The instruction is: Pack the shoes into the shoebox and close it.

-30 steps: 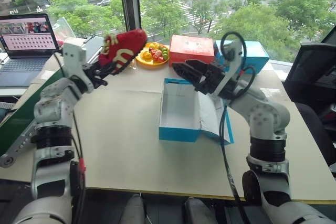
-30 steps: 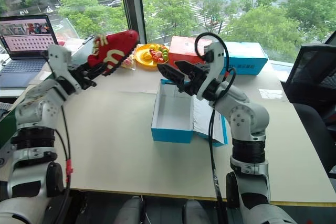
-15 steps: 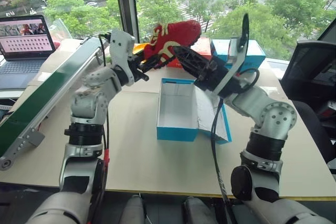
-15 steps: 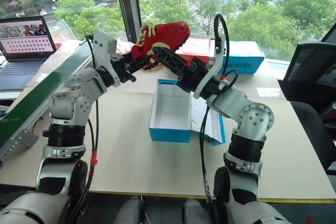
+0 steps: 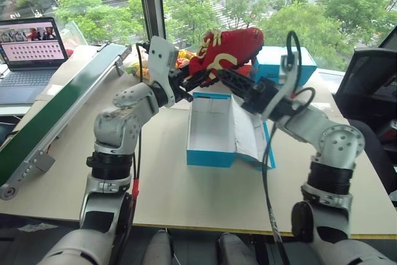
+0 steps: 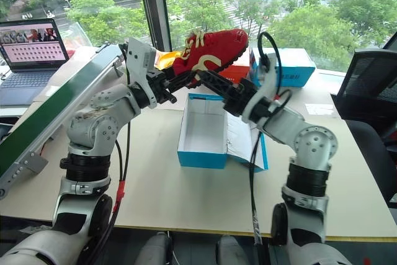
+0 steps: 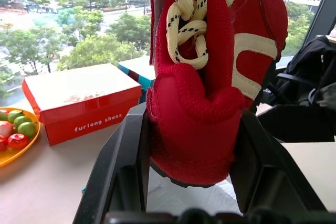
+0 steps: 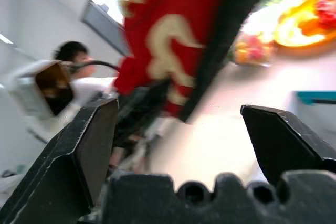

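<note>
1. The left hand (image 5: 193,82) is clenched on the heel end of one red shoe (image 5: 226,48), holding it in the air in the upper middle of the frame, above the far end of the shoebox (image 5: 211,152).
2. In the left wrist view, the two black fingers (image 7: 123,169) press the shoe's sides, its pale laces (image 7: 185,19) facing the camera.
3. The right hand (image 5: 231,80) is released, its fingers spread wide, and it sits just under the shoe's sole; I cannot tell whether it touches the shoe.
4. The shoebox sits open in the centre of the frame on the pale surface (image 5: 155,172), white inside, with its lid (image 5: 253,142) lying flat to the right.
5. A red box (image 7: 79,100) and a plainer blue box (image 5: 282,61) stand near the window at the upper centre.
6. A yellow plate of fruit (image 7: 11,137) sits beside the red box.
7. A laptop (image 5: 28,48) is open at the upper left.
</note>
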